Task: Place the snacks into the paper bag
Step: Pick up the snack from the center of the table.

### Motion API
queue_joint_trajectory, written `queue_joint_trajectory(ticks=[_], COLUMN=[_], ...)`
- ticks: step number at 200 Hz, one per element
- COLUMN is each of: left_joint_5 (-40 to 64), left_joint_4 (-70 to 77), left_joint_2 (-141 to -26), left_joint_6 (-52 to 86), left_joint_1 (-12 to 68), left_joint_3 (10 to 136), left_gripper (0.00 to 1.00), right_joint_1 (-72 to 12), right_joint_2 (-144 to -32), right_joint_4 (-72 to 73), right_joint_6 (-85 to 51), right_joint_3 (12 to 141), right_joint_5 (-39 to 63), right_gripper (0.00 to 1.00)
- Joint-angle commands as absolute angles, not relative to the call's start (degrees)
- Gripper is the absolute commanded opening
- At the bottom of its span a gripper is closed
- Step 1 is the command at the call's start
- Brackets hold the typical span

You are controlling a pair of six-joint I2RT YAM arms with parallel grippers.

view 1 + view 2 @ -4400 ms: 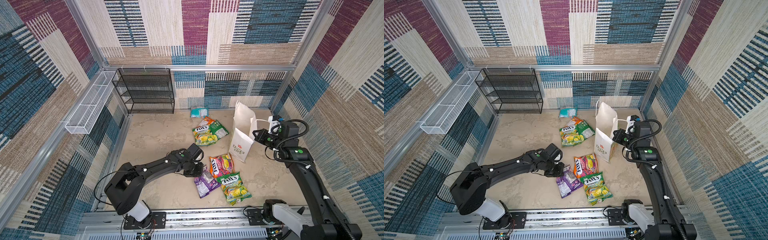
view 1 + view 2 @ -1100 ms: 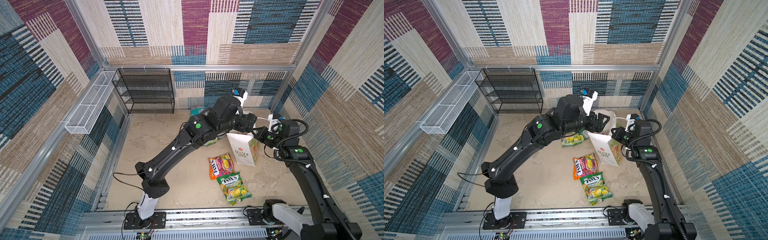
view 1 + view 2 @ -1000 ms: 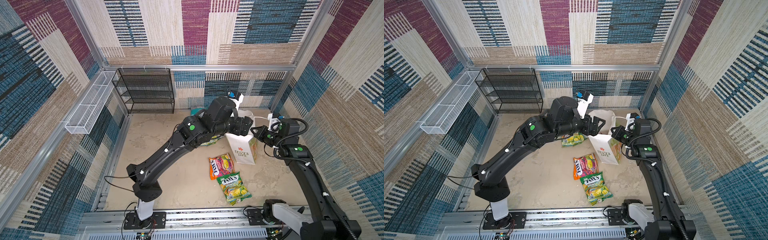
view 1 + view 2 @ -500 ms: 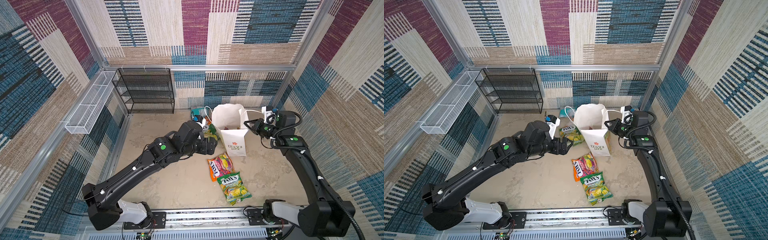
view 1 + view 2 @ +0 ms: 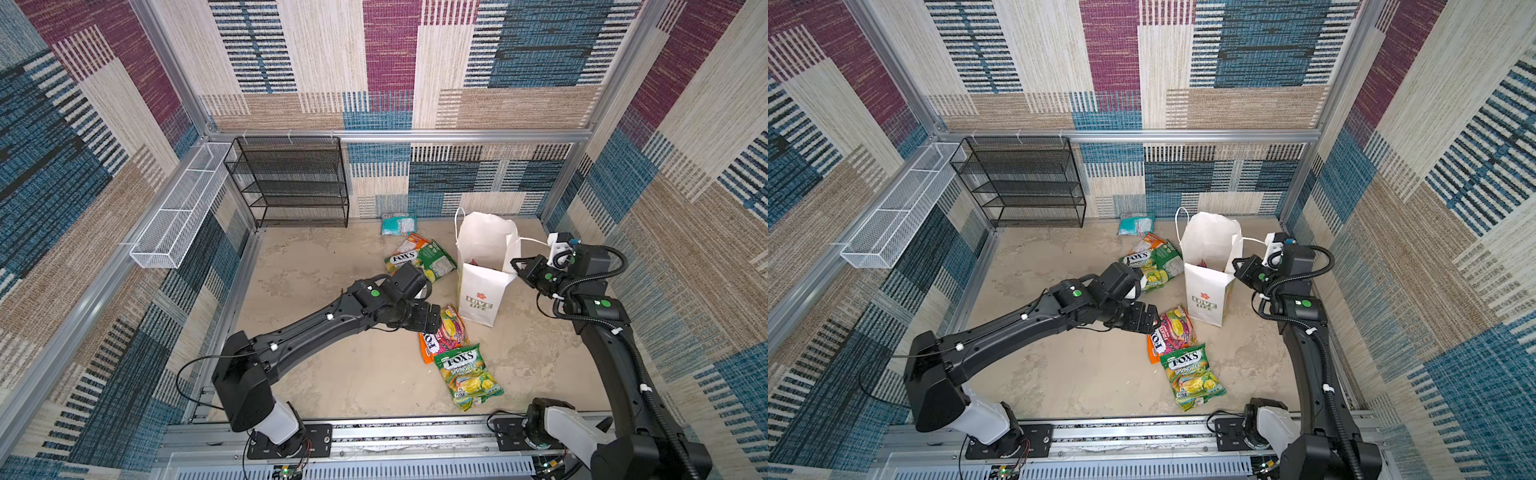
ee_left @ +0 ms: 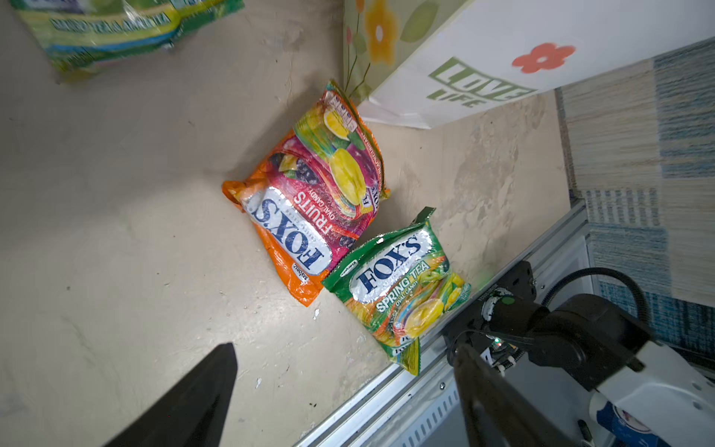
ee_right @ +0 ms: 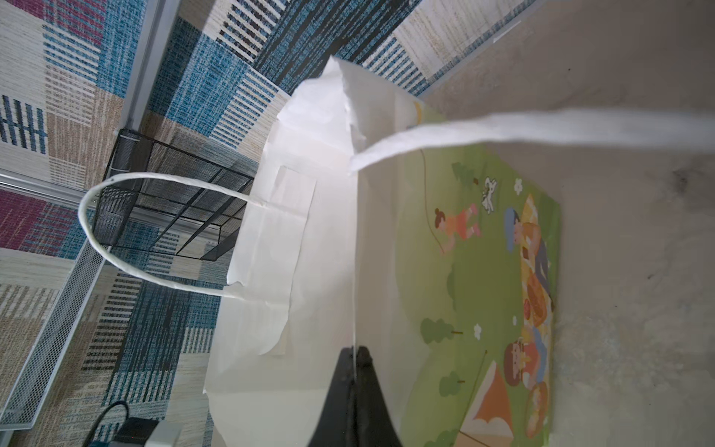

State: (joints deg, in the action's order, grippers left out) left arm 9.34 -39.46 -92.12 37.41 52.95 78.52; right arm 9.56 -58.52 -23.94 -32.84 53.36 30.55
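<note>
We see the left hand [image 5: 430, 318] spread near the orange packet [image 5: 446, 336], which lies at 7 o'clock of the upright paper bag [image 5: 482, 291]; the right hand [image 5: 517, 266] pinches the bag's rim at 3 o'clock.

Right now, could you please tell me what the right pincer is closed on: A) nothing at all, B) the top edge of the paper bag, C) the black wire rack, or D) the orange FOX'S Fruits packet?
B: in the right wrist view the right pincer is shut on the thin white top edge of the paper bag, which runs between its fingertips.
</note>
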Motion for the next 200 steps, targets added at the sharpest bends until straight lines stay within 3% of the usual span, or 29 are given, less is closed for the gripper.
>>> queue_joint_trajectory(ticks=[1, 101, 162, 200], left_joint_5=[12.65, 12.95, 10.72, 10.84], left_joint_4=[-37.58, -27.87, -28.07, -25.97], left_joint_2=[-95.56, -107.21, -110.84, -112.14], left_joint_6=[40.28, 49.66, 49.92, 49.75], left_joint_1=[53.02, 52.77, 52.19, 51.86], left_joint_3=[78.17, 76.15, 77.04, 76.42], left_gripper=[0.91, 0.77, 0.83, 0.76], right_joint_1=[10.79, 12.30, 12.30, 12.30], right_joint_2=[-56.77, -50.14, -49.05, -49.09], right_joint_4=[-23.80, -24.43, -24.18, -23.95], right_joint_6=[-32.48, -32.08, -31.90, -32.09], right_joint_3=[51.79, 45.09, 44.72, 44.70], right_joint_5=[29.46, 30.95, 31.65, 32.05], right_gripper=[0.00, 0.00, 0.00, 0.00])
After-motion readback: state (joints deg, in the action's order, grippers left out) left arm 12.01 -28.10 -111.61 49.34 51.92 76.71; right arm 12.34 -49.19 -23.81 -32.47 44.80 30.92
